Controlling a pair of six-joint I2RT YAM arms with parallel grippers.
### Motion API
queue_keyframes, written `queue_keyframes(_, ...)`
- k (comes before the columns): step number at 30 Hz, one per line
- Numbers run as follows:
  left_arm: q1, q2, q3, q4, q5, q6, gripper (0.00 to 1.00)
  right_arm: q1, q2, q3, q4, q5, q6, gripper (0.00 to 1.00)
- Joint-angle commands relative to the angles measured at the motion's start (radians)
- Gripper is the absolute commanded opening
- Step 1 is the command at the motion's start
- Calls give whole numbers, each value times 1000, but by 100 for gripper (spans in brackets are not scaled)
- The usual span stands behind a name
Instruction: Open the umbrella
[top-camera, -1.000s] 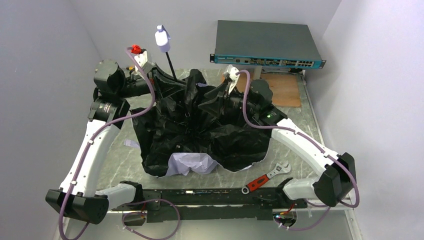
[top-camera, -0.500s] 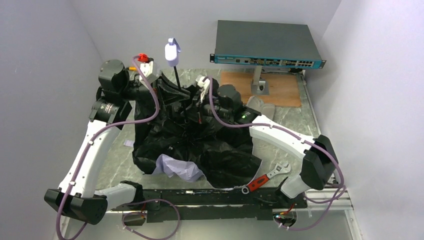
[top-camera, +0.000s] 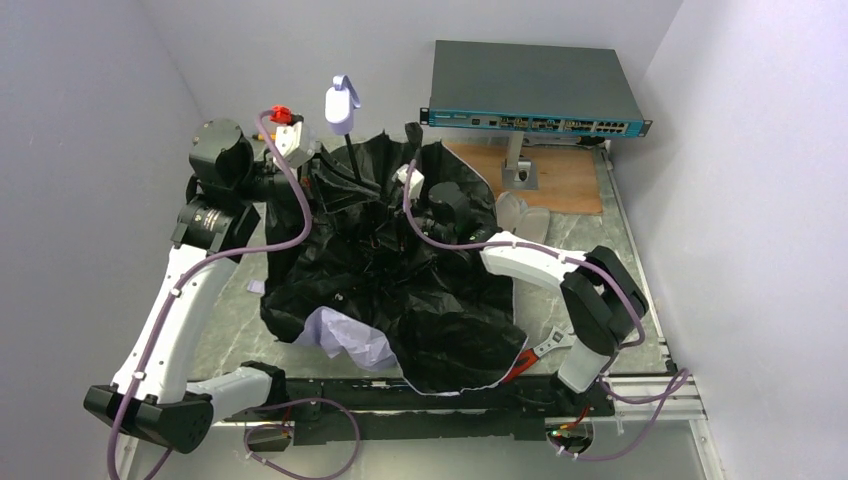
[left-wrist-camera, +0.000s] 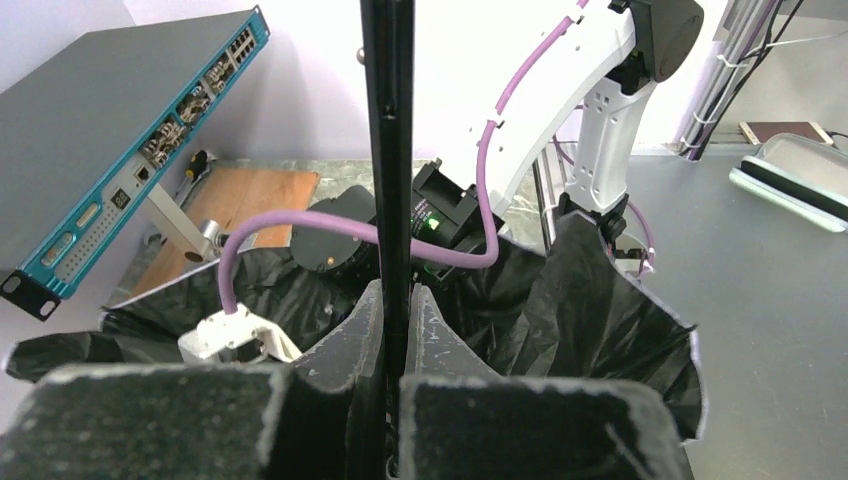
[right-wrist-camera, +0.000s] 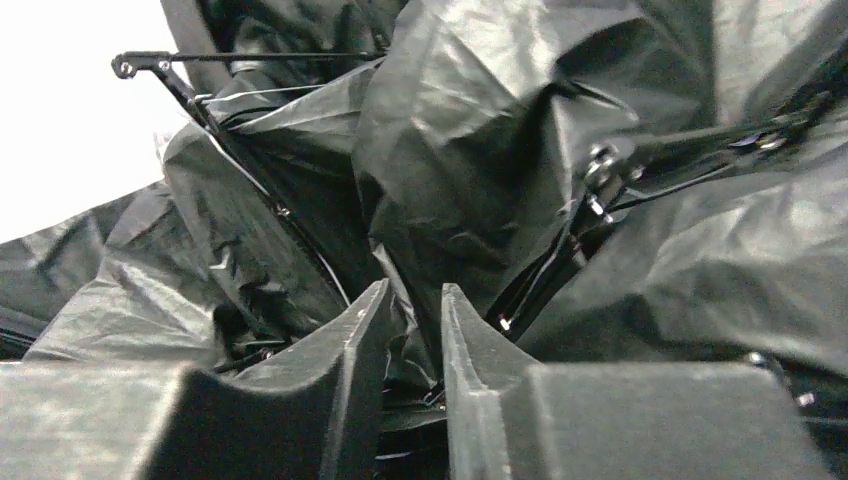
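Note:
The umbrella (top-camera: 420, 300) lies half spread on the table with its black lining up; a pale fold of outer fabric (top-camera: 345, 338) shows at the front. Its thin black shaft (top-camera: 352, 155) rises to the pale handle (top-camera: 338, 103). My left gripper (top-camera: 325, 178) is shut on the shaft; in the left wrist view the shaft (left-wrist-camera: 388, 150) runs up between the fingertips (left-wrist-camera: 398, 292). My right gripper (top-camera: 395, 215) is buried in the canopy near the shaft's base. In the right wrist view it (right-wrist-camera: 412, 297) is nearly closed on black fabric and ribs (right-wrist-camera: 560, 255).
A dark teal network switch (top-camera: 535, 85) stands on a bracket at the back, over a wooden board (top-camera: 565, 170). A clear plastic piece (top-camera: 522, 213) lies right of the canopy. A wrench (top-camera: 548, 344) sits at the front right, its red handle partly under the canopy.
My right arm has swung left and deeper into the canopy. The canopy has spread toward the front right, over the wrench's handle. The shaft and handle have shifted slightly right.

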Motion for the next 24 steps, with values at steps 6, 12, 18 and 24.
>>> queue_keyframes(6,56,-65,133,22,81,-11,0,-104,97,-56,103,-119,-42,67)
queue_keyframes(12,68,-43,223,-285,72,242,0,-127,131,-5,89,-145,-78,81)
queue_keyframes(18,93,-40,216,-442,22,407,0,-163,162,38,80,-133,-99,86)
queue_keyframes(24,95,-58,170,-432,-118,462,0,-175,173,118,29,-162,-123,86)
